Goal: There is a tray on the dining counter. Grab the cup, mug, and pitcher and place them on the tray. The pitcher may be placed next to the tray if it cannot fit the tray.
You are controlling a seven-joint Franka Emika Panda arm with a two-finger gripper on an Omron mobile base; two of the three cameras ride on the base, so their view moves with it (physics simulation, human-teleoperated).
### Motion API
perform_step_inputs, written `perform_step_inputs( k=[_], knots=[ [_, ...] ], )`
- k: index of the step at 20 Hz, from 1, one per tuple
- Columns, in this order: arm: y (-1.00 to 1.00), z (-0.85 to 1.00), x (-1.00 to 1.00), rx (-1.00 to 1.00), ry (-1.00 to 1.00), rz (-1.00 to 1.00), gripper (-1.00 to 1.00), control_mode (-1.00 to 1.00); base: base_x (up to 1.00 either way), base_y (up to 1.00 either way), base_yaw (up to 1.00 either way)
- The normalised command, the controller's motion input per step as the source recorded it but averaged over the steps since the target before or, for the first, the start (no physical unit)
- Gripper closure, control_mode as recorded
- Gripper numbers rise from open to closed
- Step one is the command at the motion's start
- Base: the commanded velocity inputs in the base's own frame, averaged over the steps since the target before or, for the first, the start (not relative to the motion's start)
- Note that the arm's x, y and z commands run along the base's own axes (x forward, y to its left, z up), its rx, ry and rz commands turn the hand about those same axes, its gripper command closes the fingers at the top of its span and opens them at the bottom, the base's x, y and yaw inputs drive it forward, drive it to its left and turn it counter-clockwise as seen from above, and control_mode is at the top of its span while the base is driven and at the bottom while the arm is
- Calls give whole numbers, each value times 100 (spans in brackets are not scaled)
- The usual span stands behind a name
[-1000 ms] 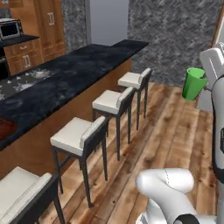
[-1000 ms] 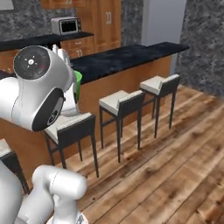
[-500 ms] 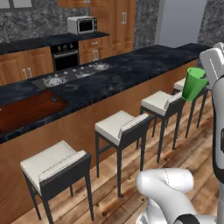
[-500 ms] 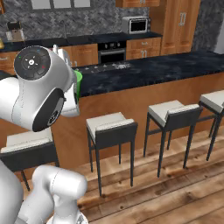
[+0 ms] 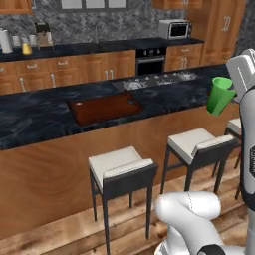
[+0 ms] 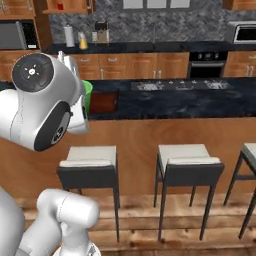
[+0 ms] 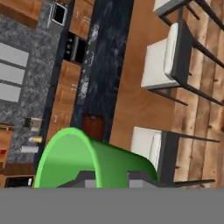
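Across the middle of the left base view the dining counter ran from the left edge to the right, its black marbled top bounded below by a plain wood-panelled front. On that top, left of centre, the tray lay flat and bare, its near long edge close to the counter's front lip. Three white-cushioned stools were seen standing against the panelled front, with open wooden floor in front of them. At the right edge of that view the cup was held up in the air, well apart from the tray and in front of the counter. In the hand view the gripper was seen clamped on the green cup — the rim filled the lower left, the fingers pressed to its wall. At the upper left, on the back counter, the pitcher stood beside a white roll.
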Motion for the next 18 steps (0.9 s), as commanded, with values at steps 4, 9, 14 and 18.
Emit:
perform_step_inputs(
  k=[4, 9, 14, 18],
  knots=[
    [0, 0, 0, 0, 0, 0, 100, 100, 69, 0, 48],
    [0, 0, 0, 0, 0, 0, 100, 100, 66, 0, 45],
    [0, 0, 0, 0, 0, 0, 100, 100, 61, -2, 16],
    [0, 0, 0, 0, 0, 0, 100, 100, 61, 0, -6]
  ],
)
